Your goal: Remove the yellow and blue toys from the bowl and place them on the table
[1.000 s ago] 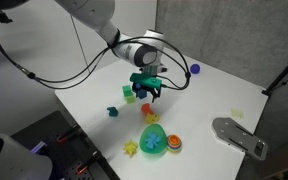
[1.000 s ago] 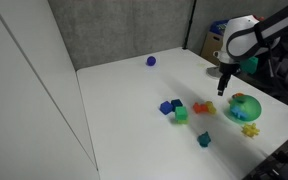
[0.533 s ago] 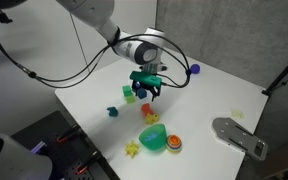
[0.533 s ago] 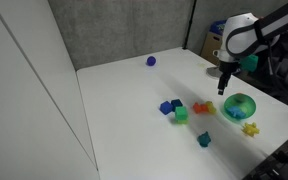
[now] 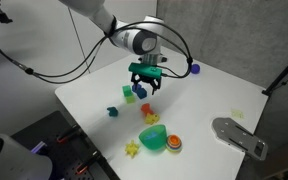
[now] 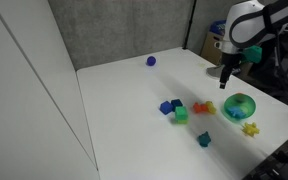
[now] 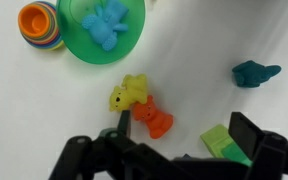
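The green bowl (image 7: 84,45) sits at the top of the wrist view with a blue bear-shaped toy (image 7: 106,22) inside it. It also shows in both exterior views (image 5: 154,140) (image 6: 240,107). A yellow bear toy (image 7: 131,93) lies on the white table (image 7: 199,50) just outside the bowl, touching an orange bear (image 7: 154,121). Another yellow toy (image 5: 132,149) (image 6: 251,128) lies on the table beside the bowl. My gripper (image 7: 184,130) (image 5: 146,90) (image 6: 225,84) hangs above the table near the bowl, open and empty.
A stacked orange ring piece (image 7: 39,22) stands against the bowl. A green block (image 7: 222,140), a teal toy (image 7: 256,72) and a blue block (image 6: 167,106) lie on the table. A dark blue ball (image 5: 194,69) sits farther back. A grey metal plate (image 5: 239,135) lies at the table's edge.
My gripper has risen a little above the table. The bowl and the blue toy in it have shifted.
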Tool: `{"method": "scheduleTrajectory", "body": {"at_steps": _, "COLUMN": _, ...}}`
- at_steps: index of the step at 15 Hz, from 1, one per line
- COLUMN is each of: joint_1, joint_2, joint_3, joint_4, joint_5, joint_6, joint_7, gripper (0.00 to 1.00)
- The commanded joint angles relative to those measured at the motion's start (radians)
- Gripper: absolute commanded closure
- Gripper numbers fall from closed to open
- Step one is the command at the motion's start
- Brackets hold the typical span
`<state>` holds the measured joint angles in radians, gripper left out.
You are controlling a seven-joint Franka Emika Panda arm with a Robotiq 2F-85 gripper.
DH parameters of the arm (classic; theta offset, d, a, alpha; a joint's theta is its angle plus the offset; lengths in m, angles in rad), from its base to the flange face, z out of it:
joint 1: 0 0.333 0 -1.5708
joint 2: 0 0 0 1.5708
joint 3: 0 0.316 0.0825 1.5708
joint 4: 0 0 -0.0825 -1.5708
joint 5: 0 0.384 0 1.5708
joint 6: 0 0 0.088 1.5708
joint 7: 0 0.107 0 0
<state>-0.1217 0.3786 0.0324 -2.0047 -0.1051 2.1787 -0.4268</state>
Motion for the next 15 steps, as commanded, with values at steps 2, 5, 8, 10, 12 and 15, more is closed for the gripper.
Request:
{"method": "scheduleTrajectory", "body": {"at_steps": 2, "joint_1": 0.004, "joint_2": -0.085, "joint_3": -0.032, "joint_4": -0.029, "joint_5": -0.011, "joint_6": -0.017, "joint_7": 0.024, "gripper": 0.0}}
{"method": "scheduleTrajectory", "body": {"at_steps": 5, "joint_1": 0.004, "joint_2": -0.133, "joint_3": -0.064, "joint_4": -0.071, "joint_5": -0.035, "joint_6": 0.019, "joint_7": 0.06, "gripper": 0.0}}
{"method": "scheduleTrajectory", "body": {"at_steps": 8, "joint_1": 0.0, "joint_2": -0.187, "joint_3": -0.09, "joint_4": -0.108, "joint_5": -0.04, "joint_6": 0.028, "joint_7": 0.086, "gripper": 0.0}}
{"method": "scheduleTrajectory", "body": {"at_steps": 10, "joint_1": -0.004, "joint_2": -0.23, "joint_3": -0.101, "joint_4": -0.138, "joint_5": -0.024, "joint_6": 0.025, "joint_7": 0.096, "gripper": 0.0}}
{"method": "scheduleTrajectory", "body": {"at_steps": 12, "joint_1": -0.006, "joint_2": -0.27, "joint_3": -0.114, "joint_4": -0.171, "joint_5": -0.021, "joint_6": 0.025, "joint_7": 0.118, "gripper": 0.0}}
{"method": "scheduleTrajectory", "body": {"at_steps": 15, "joint_1": -0.018, "joint_2": -0.312, "joint_3": -0.142, "joint_4": -0.224, "joint_5": -0.022, "joint_6": 0.036, "joint_7": 0.159, "gripper": 0.0}}
